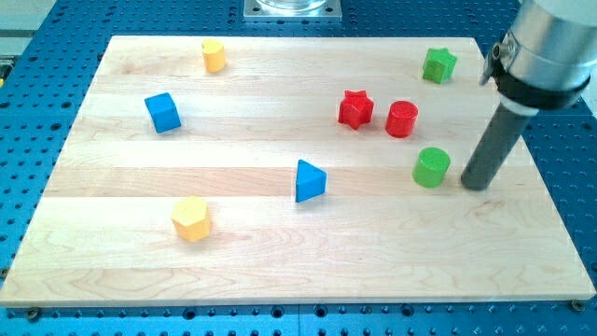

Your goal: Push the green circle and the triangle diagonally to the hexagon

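The green circle (431,167) stands at the view's right of the wooden board (280,271). The blue triangle (309,180) lies near the board's middle. The yellow hexagon (191,218) sits at the lower left. My tip (476,183) rests on the board just to the view's right of the green circle, a small gap between them. The rod rises from the tip toward the upper right corner.
A red circle (402,119) and a red star (355,108) lie above the green circle. A green star (438,64) is at the upper right. A blue cube (162,112) is at the left and a yellow block (214,55) near the top.
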